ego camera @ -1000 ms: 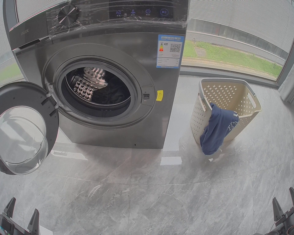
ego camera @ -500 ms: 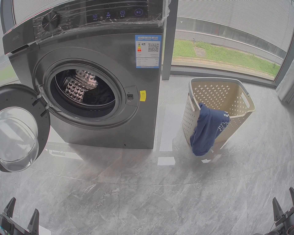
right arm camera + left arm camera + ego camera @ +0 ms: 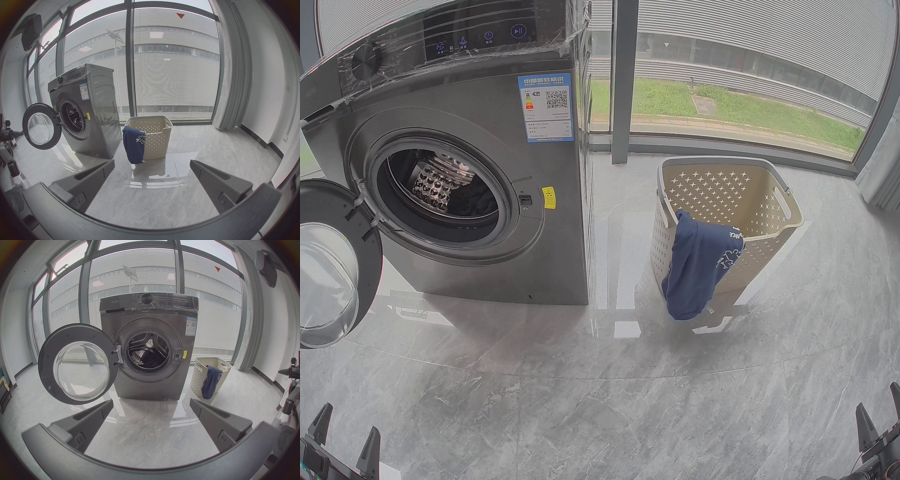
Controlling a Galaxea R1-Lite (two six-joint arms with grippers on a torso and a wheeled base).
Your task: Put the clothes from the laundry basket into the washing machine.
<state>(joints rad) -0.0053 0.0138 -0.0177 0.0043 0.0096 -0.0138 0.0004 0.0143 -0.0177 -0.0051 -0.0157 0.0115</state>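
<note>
A cream laundry basket (image 3: 765, 187) (image 3: 225, 365) (image 3: 159, 137) stands on the floor to the right of the grey washing machine (image 3: 487, 206) (image 3: 150, 346) (image 3: 93, 106). A navy garment (image 3: 699, 265) (image 3: 211, 382) (image 3: 133, 144) hangs over the basket's front rim. The machine's round door (image 3: 328, 275) (image 3: 78, 363) (image 3: 42, 126) is swung open to the left, and dark cloth lies inside the drum (image 3: 440, 187). My left gripper (image 3: 345, 431) (image 3: 151, 407) is open and empty at the lower left. My right gripper (image 3: 881, 412) (image 3: 152, 167) is open and empty at the lower right, well short of the basket.
Glossy grey floor (image 3: 600, 387) lies open between me and both the machine and the basket. A tall window wall (image 3: 737, 94) with a vertical frame post (image 3: 625, 81) runs behind them. A curtain (image 3: 232, 78) hangs at the right.
The whole head view has shifted: machine and basket now sit further left in the picture, so the camera has moved sideways to the right. Both grippers stay in the same corners, still open.
</note>
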